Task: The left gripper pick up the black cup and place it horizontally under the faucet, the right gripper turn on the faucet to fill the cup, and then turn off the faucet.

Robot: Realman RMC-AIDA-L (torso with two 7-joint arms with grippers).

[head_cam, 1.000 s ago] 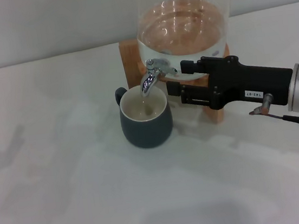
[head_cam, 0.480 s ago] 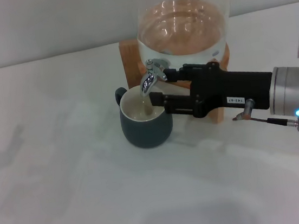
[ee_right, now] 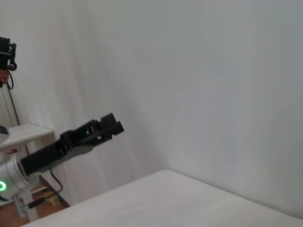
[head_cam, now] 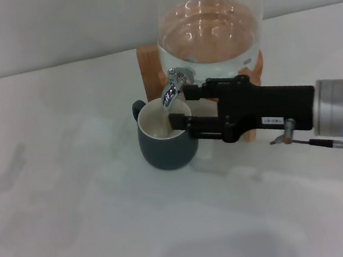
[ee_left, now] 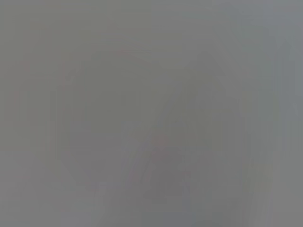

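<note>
Filling judged under way: cup (head_cam: pixel 167 144) stood upright under faucet (head_cam: pixel 170 91), liquid inside. Right gripper (head_cam: pixel 185 107) held at faucet, fingers apart, lower one across cup rim. Overflow risked if lever closed late; cup knocked if that finger dragged. Left gripper (ee_right: pixel 107 126) parked aloft.

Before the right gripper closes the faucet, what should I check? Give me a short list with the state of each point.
1. Cup under the faucet spout: ok.
2. Cup upright on the table: ok.
3. Cup full enough: cannot tell; the level inside is not clear.
4. Right gripper at the faucet: ok, open, with one finger beside the faucet and one over the cup rim.
5. Finger touching the lever: cannot tell.
6. Left gripper away from the cup: ok; it shows only far off in the right wrist view.
</note>
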